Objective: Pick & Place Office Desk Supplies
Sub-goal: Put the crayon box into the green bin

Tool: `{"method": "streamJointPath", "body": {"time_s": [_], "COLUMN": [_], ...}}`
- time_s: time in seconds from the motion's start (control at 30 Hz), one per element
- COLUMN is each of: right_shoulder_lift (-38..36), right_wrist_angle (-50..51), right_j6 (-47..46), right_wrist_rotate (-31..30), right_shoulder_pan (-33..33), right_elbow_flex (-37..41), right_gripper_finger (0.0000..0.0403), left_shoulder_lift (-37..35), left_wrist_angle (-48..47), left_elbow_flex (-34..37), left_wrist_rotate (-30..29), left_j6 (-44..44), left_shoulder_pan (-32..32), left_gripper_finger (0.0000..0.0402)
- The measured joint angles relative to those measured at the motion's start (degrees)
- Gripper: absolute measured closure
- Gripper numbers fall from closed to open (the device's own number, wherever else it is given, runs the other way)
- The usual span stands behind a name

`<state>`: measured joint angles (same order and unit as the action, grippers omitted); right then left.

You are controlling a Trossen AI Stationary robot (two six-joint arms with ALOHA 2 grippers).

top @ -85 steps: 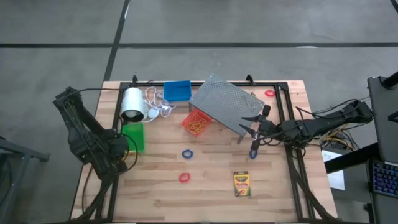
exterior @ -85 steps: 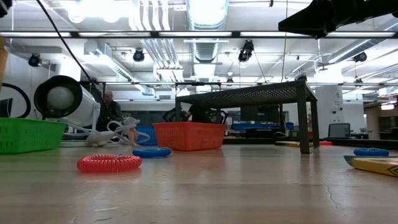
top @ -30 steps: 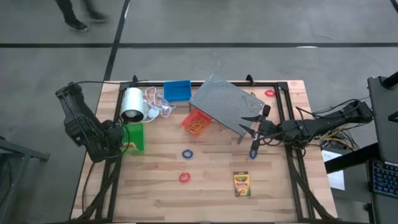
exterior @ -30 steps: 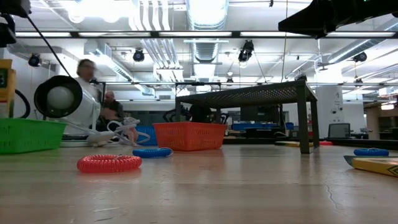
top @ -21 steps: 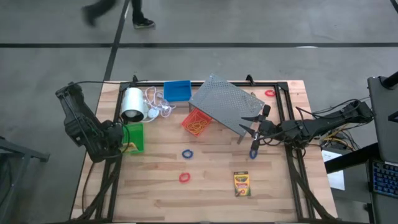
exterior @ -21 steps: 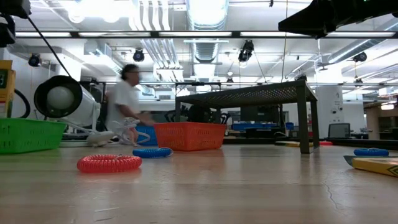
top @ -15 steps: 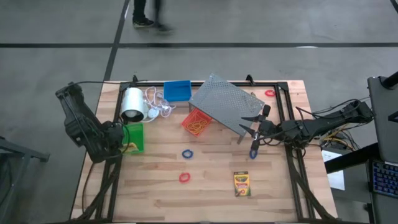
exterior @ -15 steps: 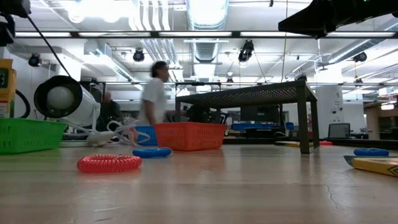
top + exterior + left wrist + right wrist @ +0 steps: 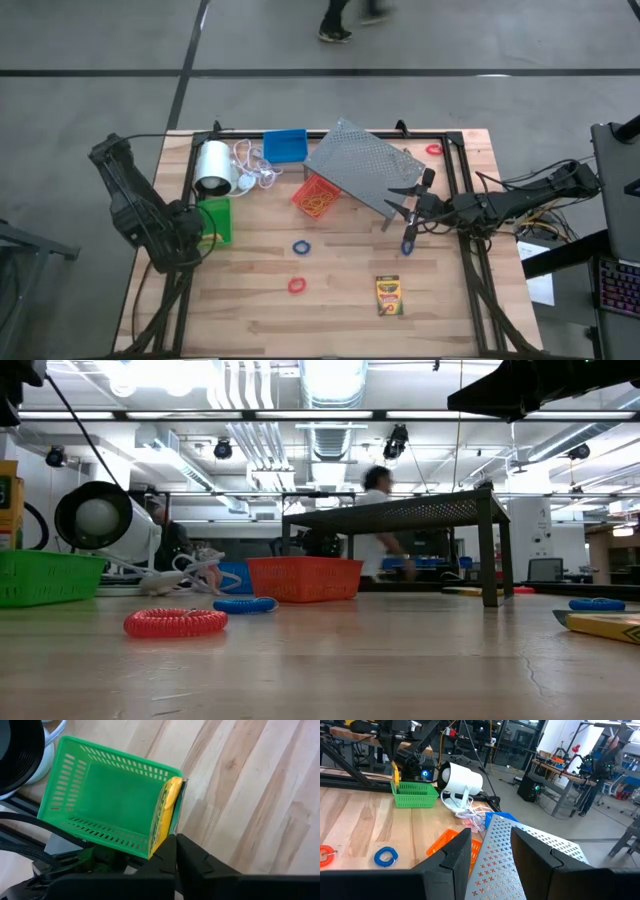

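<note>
My left gripper (image 9: 176,837) is shut on a yellow crayon box (image 9: 170,802), over one end wall of the green bin (image 9: 216,220) at the table's left. A second crayon box (image 9: 388,296) lies flat near the front. Red (image 9: 296,286) and blue (image 9: 301,246) ring bands lie mid-table. The blue bin (image 9: 285,146) and the orange bin (image 9: 316,196) stand farther back. My right gripper (image 9: 405,205) is open and level, with its fingers at the near right edge of the grey rack (image 9: 365,165). My left gripper pinches the crayon box's upper end (image 9: 173,831) between its two fingers, coming from above and pointing steeply down. The box hangs upright and edge-on over the bin's wall (image 9: 161,820), clear of the table. My right gripper: I cannot tell whether its fingers touch the rack.
A white lamp (image 9: 212,168) with a white cord lies behind the green bin. Another blue ring (image 9: 408,246) lies below my right gripper, and a red one (image 9: 433,150) is at the far right. A black frame rail (image 9: 455,190) runs along the right side. A person walks beyond the table.
My left gripper has shifted a little toward the table's far edge and slightly down, with the crayon box still upright by the green bin. A person has walked across the room behind the table.
</note>
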<state>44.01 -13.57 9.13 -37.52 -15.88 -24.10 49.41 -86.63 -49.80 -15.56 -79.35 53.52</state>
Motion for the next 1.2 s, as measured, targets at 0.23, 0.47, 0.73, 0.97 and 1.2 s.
{"method": "streamJointPath", "body": {"time_s": [0.23, 0.47, 0.73, 0.97, 1.2], "right_shoulder_lift": [0.0, 0.0, 0.0, 0.0, 0.0], "right_wrist_angle": [0.0, 0.0, 0.0, 0.0, 0.0], "right_j6": [-0.1, 0.0, -0.1, 0.0, -0.1], "right_wrist_rotate": [0.0, 0.0, 0.0, 0.0, 0.0], "right_shoulder_pan": [0.0, 0.0, 0.0, 0.0, 0.0], "right_elbow_flex": [0.0, 0.0, 0.0, 0.0, 0.0], "right_gripper_finger": [0.0266, 0.0266, 0.0266, 0.0266, 0.0266], "left_shoulder_lift": [-0.2, -0.2, -0.1, 0.7, 5.7], "left_wrist_angle": [0.0, 0.2, 3.5, 5.1, 3.6], "left_elbow_flex": [0.0, 0.0, -0.3, -3.5, -7.1], "left_wrist_rotate": [0.2, 0.2, 0.6, -3.4, -9.6], "left_j6": [0.0, 0.0, 0.0, -0.2, 0.0], "left_shoulder_pan": [0.0, 0.0, 0.0, 0.0, -1.7], "left_gripper_finger": [0.0349, 0.0307, 0.0298, 0.0298, 0.0298]}}
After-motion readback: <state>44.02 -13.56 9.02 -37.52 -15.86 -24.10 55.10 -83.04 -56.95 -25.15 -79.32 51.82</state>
